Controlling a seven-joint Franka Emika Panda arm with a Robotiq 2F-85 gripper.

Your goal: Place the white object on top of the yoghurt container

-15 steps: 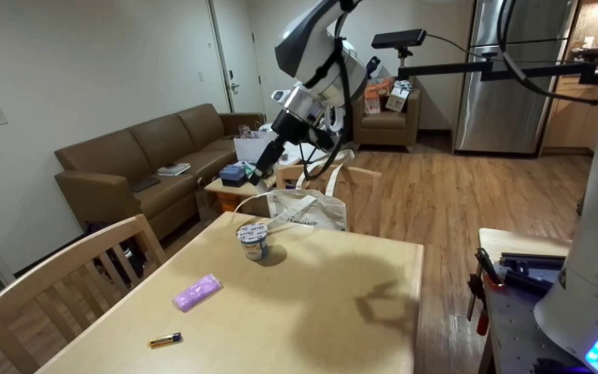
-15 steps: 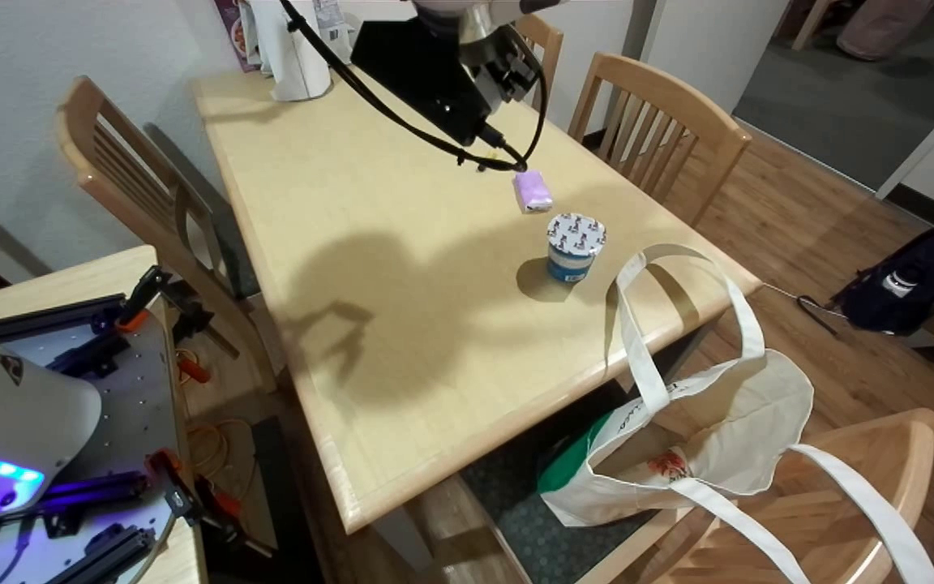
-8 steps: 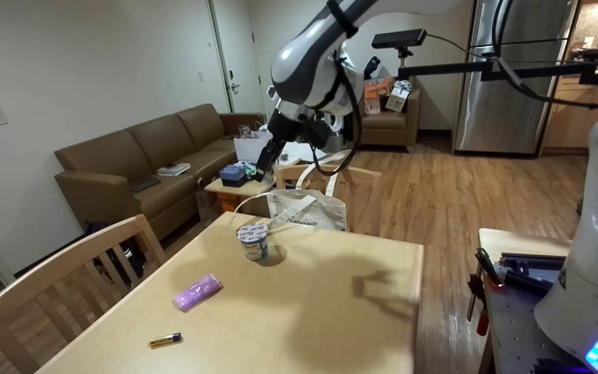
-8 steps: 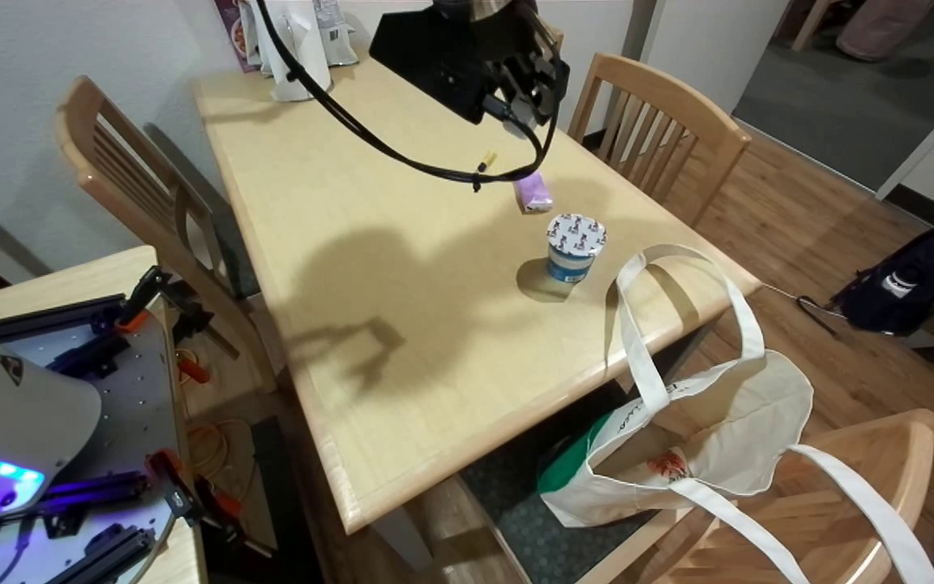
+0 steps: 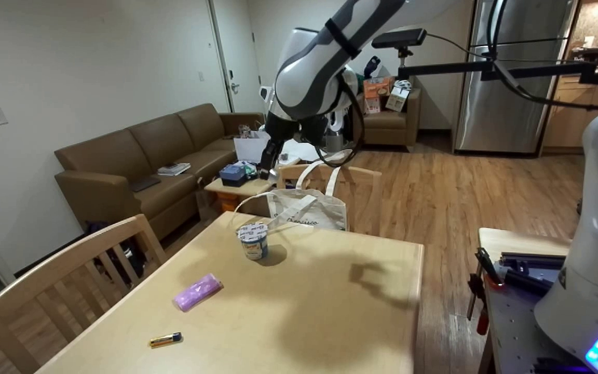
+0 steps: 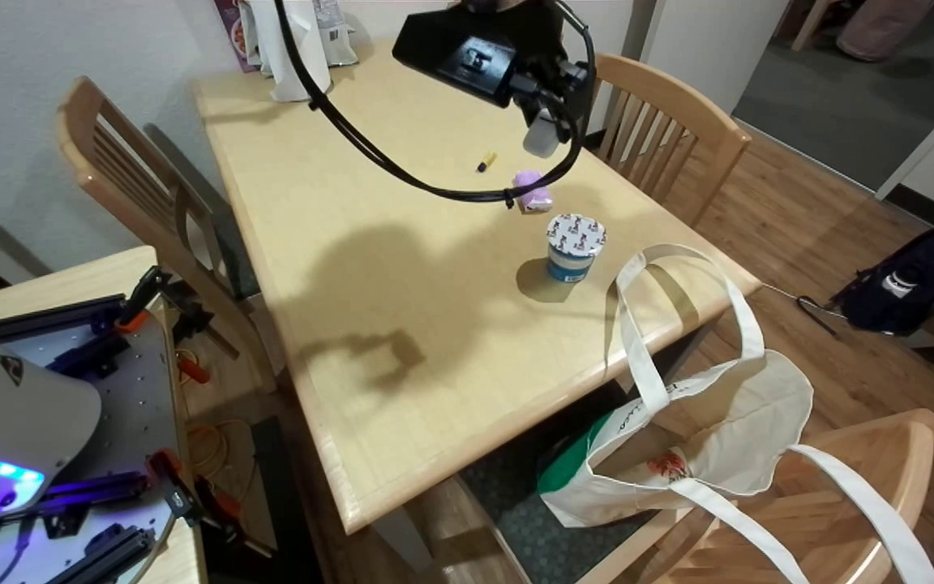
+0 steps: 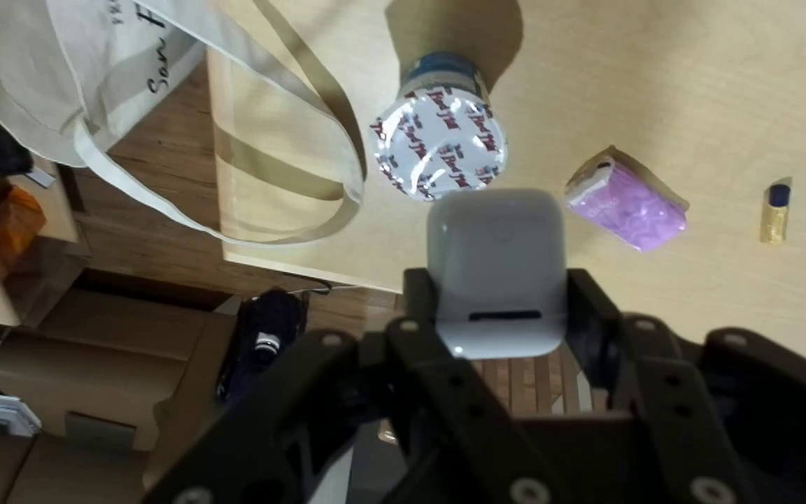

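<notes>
The white object (image 7: pixel 497 245) is a small rounded rectangular white case with a dark slot. My gripper (image 7: pixel 502 301) is shut on it, one finger on each side, and holds it in the air above the table. The white object also shows in both exterior views (image 5: pixel 273 176) (image 6: pixel 542 136), below the dark gripper (image 5: pixel 267 167). The yoghurt container (image 6: pixel 574 247) stands upright on the table, with a printed white foil lid and blue lower part. It also shows in an exterior view (image 5: pixel 253 242) and the wrist view (image 7: pixel 440 143), where the white object's edge appears just beside its lid.
A purple packet (image 5: pixel 198 292) and a battery (image 5: pixel 165 339) lie on the table (image 5: pixel 330 311) near the container. A white tote bag (image 6: pixel 694 422) hangs at a chair by the table's edge, one handle loop reaching over the tabletop near the container. Cables (image 6: pixel 402 174) hang from the arm.
My gripper has moved right in one exterior view, carrying the white object, and the wrist has turned. The white object shows more plainly now. The yoghurt container, packet and battery have not moved.
</notes>
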